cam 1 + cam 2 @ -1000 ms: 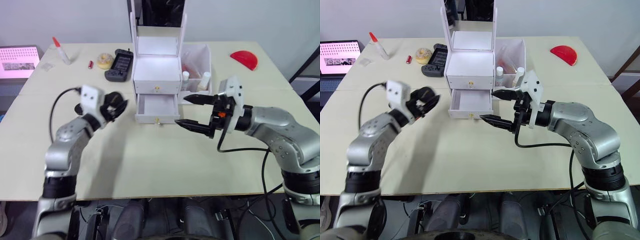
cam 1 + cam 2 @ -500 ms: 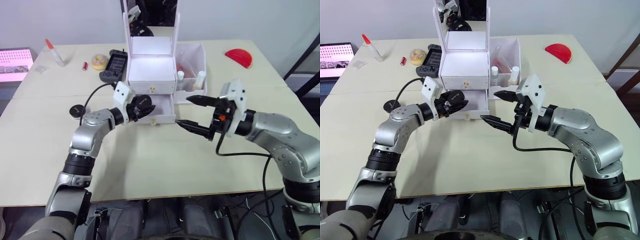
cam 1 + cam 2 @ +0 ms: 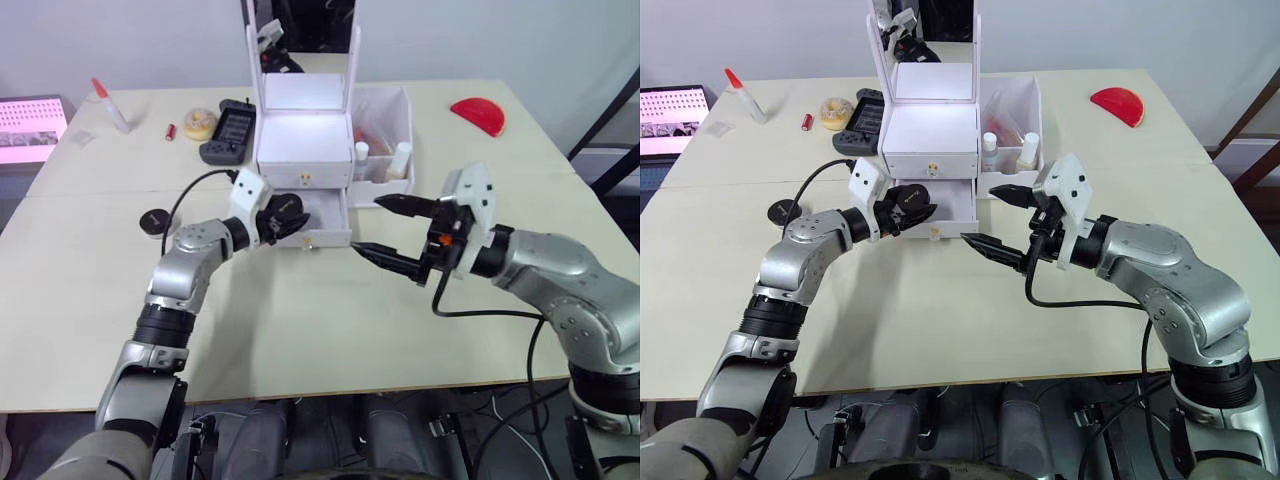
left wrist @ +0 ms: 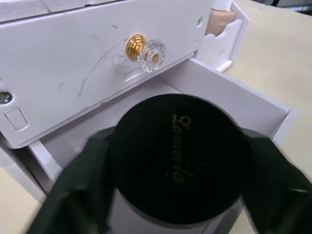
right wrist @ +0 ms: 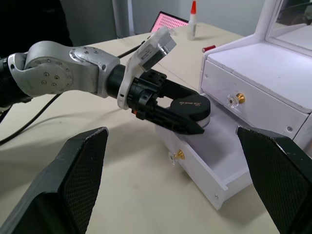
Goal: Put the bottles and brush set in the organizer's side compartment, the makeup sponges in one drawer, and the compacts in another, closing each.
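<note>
White plastic organizer (image 3: 305,150) sits at the back middle of the beige table (image 3: 300,330), mirror (image 3: 303,35) upright, upper drawer (image 3: 300,177) shut, lower drawer (image 3: 312,218) pulled out. Left gripper (image 3: 283,215) pinches a round black compact (image 4: 180,158) (gold script on the lid) and holds it over the open lower drawer's left part; in the left wrist view the compact hangs just above the drawer's white floor, under the upper drawer's gold-and-crystal knob (image 4: 146,48). Whether it touches the drawer floor, cannot tell. Right gripper (image 3: 390,232) hovers off the table just to the right of the lower drawer's front, fingers spread wide, nothing between them. Second compact (image 3: 154,220) lies flat on the table near the left arm's elbow, well apart from the organizer.

Side compartment (image 3: 385,135) on the organizer's right holds the two white-capped bottles (image 3: 382,160) standing at its lowered front wall; something orange-pink behind them, too small to tell.

Back left of the table: black handheld device (image 3: 229,132) just beside the organizer, yellowish ring roll (image 3: 201,123), small red item (image 3: 169,131), white tube with a red tip (image 3: 108,104). Red half-round object (image 3: 478,115) lies at back right.
</note>
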Robot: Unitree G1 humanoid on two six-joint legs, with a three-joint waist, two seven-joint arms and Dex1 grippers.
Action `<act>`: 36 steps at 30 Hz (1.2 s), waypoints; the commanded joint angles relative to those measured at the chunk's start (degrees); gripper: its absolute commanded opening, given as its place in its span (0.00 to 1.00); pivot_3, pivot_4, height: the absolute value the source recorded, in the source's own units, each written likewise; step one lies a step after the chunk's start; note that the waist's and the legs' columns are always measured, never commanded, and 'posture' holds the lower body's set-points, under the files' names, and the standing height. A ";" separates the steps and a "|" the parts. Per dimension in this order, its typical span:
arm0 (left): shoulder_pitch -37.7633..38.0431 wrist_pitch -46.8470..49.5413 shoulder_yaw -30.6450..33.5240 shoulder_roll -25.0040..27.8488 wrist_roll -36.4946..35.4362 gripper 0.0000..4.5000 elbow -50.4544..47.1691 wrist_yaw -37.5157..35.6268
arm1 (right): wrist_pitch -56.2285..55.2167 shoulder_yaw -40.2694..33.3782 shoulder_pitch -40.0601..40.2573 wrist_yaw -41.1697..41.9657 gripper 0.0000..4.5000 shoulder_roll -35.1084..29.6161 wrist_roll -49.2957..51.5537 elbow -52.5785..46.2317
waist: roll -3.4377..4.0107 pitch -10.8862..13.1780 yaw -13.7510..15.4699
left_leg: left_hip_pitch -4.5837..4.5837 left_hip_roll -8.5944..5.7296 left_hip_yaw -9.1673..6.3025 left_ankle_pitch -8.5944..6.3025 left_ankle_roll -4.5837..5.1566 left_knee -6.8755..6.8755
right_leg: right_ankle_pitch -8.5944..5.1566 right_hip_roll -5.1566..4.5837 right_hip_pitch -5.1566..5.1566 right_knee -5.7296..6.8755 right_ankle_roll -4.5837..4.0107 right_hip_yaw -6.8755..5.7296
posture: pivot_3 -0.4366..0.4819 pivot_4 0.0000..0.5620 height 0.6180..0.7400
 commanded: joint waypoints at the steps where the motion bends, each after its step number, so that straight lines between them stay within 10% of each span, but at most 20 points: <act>1: -0.57 0.03 0.87 -0.19 -0.21 0.99 -0.82 0.13 | -0.18 -1.76 -0.06 -0.45 1.00 -0.32 0.91 -1.96 | 0.00 0.00 -0.02 | 0.00 0.00 0.00 0.00 0.00 0.00 | 0.00 0.00 0.00 0.00 0.00 0.00 | 0.48 0.27 0.98; 12: 2.20 5.19 6.84 2.63 -5.67 0.99 -8.81 -0.53 | -0.59 -4.29 1.54 -0.14 1.00 -1.43 1.44 -1.85 | 0.00 0.00 -0.27 | 0.00 0.00 0.00 0.00 0.00 0.00 | 0.00 0.00 0.00 0.01 0.01 0.00 | 0.48 0.27 0.98; 18: 14.56 10.84 20.19 17.12 -15.74 0.99 -19.09 -9.94 | -1.87 -16.78 12.44 4.36 1.00 -7.65 1.33 0.05 | 0.04 0.02 -0.52 | 0.02 0.08 0.02 -0.04 0.06 -0.11 | 0.00 0.03 -0.08 0.03 0.00 0.02 | 0.48 0.27 0.98; 26: 34.45 1.87 39.09 32.55 -10.42 0.99 -6.49 -15.03 | -12.24 -36.48 31.18 15.60 1.00 -11.54 -5.80 15.40 | 0.03 0.01 0.09 | 0.03 0.06 0.09 -0.06 0.07 -0.01 | -0.16 -0.07 0.10 -0.18 -0.23 0.02 | 0.48 0.27 0.98; 36: 41.39 -11.89 47.63 35.04 -7.50 0.99 10.12 -14.35 | -23.54 -43.32 37.27 22.53 1.00 -12.39 -10.97 32.33 | 0.12 -0.02 -0.02 | 0.06 0.12 0.19 -0.20 -0.10 -0.12 | -0.22 -0.25 0.01 -0.20 -0.17 0.02 | 0.48 0.27 0.98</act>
